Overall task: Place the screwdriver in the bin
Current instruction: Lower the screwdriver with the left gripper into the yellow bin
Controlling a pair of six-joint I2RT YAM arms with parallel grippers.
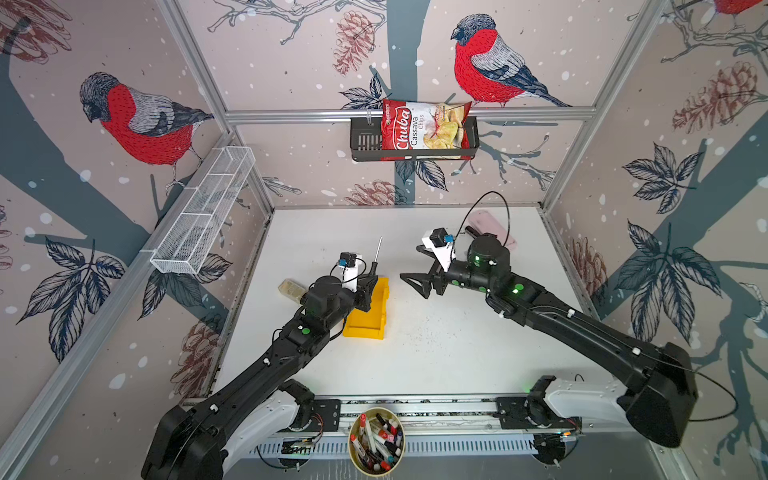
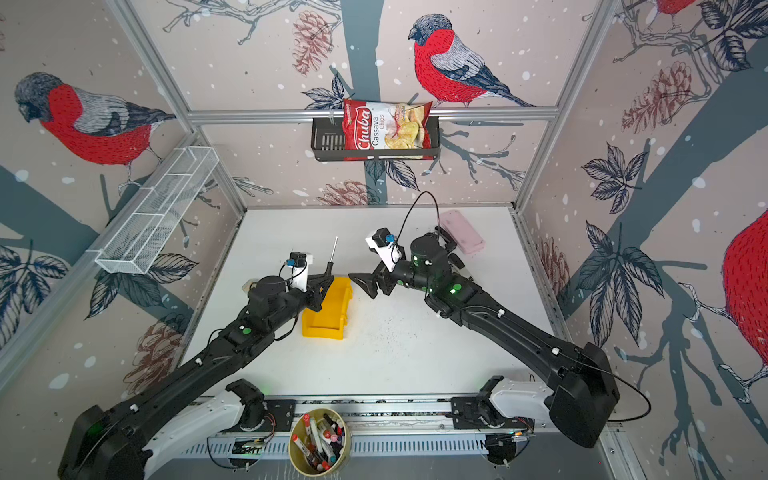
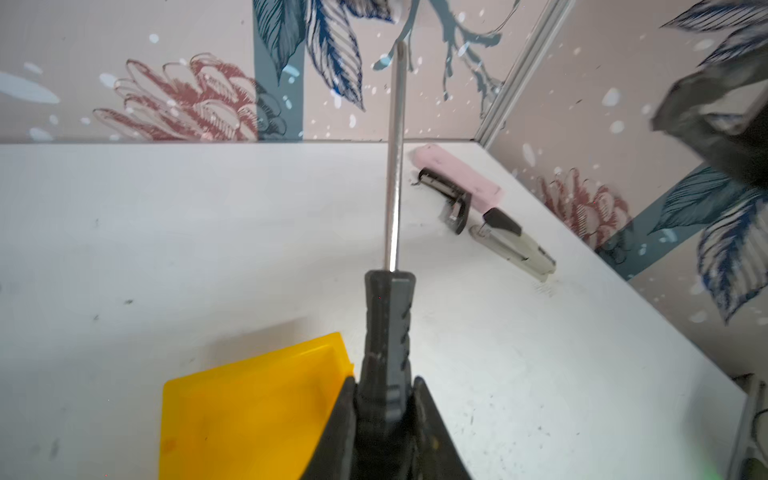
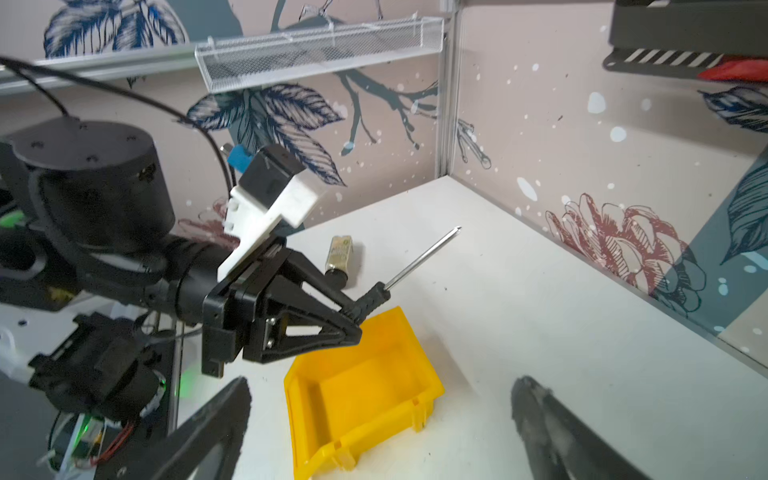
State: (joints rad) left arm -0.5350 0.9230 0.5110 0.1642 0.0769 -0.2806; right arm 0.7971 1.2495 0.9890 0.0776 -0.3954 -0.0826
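Contents, front to back.

- Cup of markers (image 1: 360,466): at the front rail, between the arm bases.
- Yellow bin (image 1: 365,328): on the white table (image 1: 436,353), left of centre, nothing inside.
- Left gripper (image 3: 384,380): over the bin's far end, jaws clamped on the black handle of the screwdriver (image 4: 419,259). The tool is held in the air, not in the bin, with its shaft angled up toward the back wall.
- Right gripper (image 1: 413,286): just right of the bin, jaws wide apart, holding nothing.
- Small pale item (image 4: 340,257): left of the bin, possibly a bottle.
- Back right corner: black stapler (image 3: 446,199), another stapler (image 3: 513,245), pink case (image 2: 461,232).
- Walls: white mesh basket (image 1: 203,212) on the left; cassava chips bag (image 1: 424,124) in a black slotted basket (image 1: 363,139) at the back.
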